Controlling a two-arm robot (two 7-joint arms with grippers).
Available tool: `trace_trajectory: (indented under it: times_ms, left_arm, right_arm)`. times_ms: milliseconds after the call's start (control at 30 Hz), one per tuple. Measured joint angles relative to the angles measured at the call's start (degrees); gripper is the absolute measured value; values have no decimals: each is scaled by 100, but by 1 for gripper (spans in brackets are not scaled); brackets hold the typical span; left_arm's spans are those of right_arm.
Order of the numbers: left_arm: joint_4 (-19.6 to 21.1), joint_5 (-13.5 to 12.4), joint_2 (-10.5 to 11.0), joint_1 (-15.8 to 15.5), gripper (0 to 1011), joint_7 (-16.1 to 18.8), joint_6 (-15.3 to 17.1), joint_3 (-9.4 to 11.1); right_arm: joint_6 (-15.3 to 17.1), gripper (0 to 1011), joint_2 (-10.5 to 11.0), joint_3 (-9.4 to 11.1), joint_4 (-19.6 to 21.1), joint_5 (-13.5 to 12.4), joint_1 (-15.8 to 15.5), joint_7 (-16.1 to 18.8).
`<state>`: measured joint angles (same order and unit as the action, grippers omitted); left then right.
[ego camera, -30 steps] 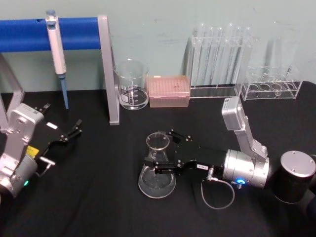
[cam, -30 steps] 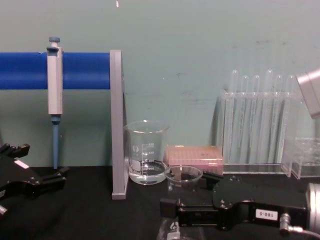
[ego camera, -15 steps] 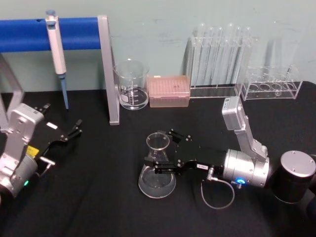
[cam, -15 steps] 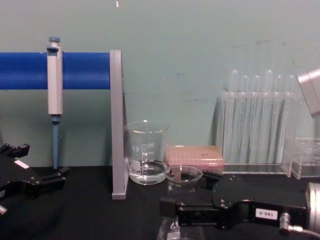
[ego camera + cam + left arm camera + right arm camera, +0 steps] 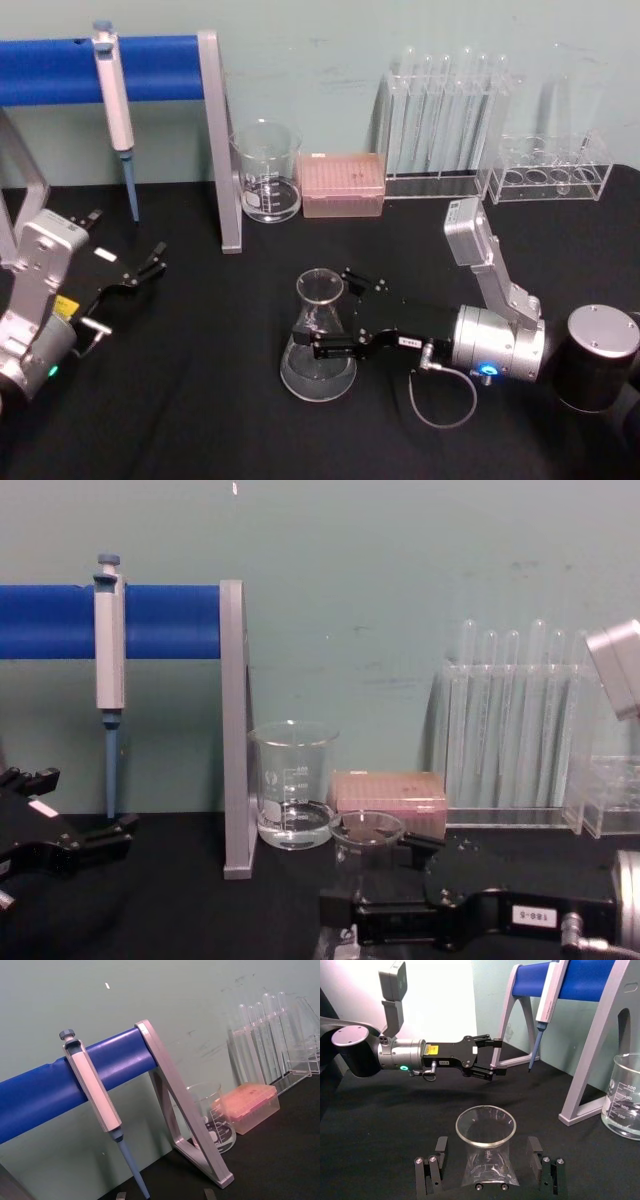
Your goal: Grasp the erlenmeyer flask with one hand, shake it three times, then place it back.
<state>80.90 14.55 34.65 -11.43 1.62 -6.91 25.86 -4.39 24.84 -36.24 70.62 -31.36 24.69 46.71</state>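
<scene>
Lower now, right gripper (label unreadable) has fingers spread beside the erlenmeyer flask.

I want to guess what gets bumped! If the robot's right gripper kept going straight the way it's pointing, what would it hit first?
The right gripper points toward the robot's left, and the erlenmeyer flask already sits between its open fingers. Going straight on, it would probably meet the flask's glass first.

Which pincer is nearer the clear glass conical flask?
Right. The right pincer straddles the clear glass conical flask, fingers open either side; the left pincer sits far off left.
</scene>
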Motion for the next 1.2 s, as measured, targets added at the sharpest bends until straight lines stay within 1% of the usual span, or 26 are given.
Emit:
trace_trajectory:
  times_ms: [267,467,500,633,700,833,867,933,1067,1200]
  left_arm:
    - [0,0,0,0,1001,0,0,0]
    - [0,0,0,0,1001,0,0,0]
    - [0,0,0,0,1001,0,0,0]
    - [0,0,0,0,1001,0,0,0]
    - [0,0,0,0,1001,0,0,0]
    - [0,0,0,0,1001,0,0,0]
    - [0,0,0,0,1001,0,0,0]
    - [0,0,0,0,1001,0,0,0]
    - [0,0,0,0,1001,0,0,0]
    - [0,0,0,0,1001,0,0,0]
  right_arm:
    - [59,1000,113,29,153,-102,-103,14]
    - [133,1000,318,135,462,-217,-296,-66]
    - [157,1000,399,190,566,-266,-375,-122]
    - [195,1000,552,306,759,-350,-531,-228]
    - [226,1000,709,427,948,-432,-689,-339]
    - [242,1000,870,577,1114,-515,-871,-474]
    - [242,1000,870,577,1114,-515,-871,-474]
    - [243,1000,962,708,1187,-571,-1002,-600]
    - [177,1000,1007,904,1251,-599,-1152,-837]
    - [58,1000,971,1084,1265,-552,-1235,-1099]
